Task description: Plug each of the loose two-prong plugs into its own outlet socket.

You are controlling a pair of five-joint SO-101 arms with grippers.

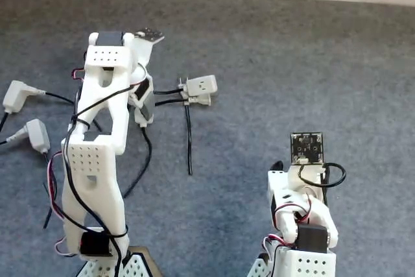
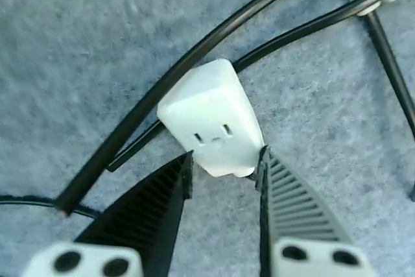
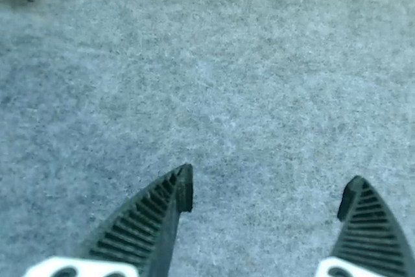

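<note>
The left tool (image 2: 225, 155) pinches a white outlet socket (image 2: 211, 118) on the grey surface (image 1: 292, 63), seemingly steadying it for a loose plug (image 1: 14, 95) lying well apart, while the right tool (image 3: 269, 176) hangs wide open.

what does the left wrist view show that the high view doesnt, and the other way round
Left wrist view: the slotted face of the outlet socket, its end sitting in the left gripper with a fingertip against each side.
High view: two plugs already joined to their sockets lying at the left of the table, and the right arm standing well apart from them.
Both: the black cables, the white connectors further out, and the grey surface.
</note>
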